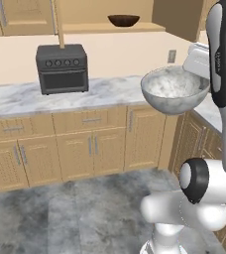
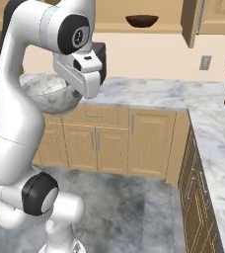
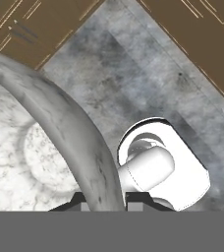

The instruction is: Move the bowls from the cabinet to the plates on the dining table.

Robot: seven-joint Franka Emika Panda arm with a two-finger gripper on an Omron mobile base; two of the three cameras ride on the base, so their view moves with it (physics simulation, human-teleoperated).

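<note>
Gripper point(image 3: 102, 199) clamped on rim of stone bowl point(image 1: 174, 90), held in air right of oven point(image 1: 62, 68); wooden bowl point(image 1: 123, 20) on cabinet shelf above.

We see a grey mottled stone floor point(image 1: 75, 213), a cream wall point(image 1: 120, 54), light wood drawer cabinets point(image 1: 92, 146) under a veined marble tabletop point(image 1: 16, 96) bearing a black oven point(image 1: 62, 68).

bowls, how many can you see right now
2. The marbled stone bowl is held in mid-air by its rim in the gripper, above the floor. The dark wooden bowl sits on the open cabinet shelf. Closed cabinet doors could hide more.
</note>
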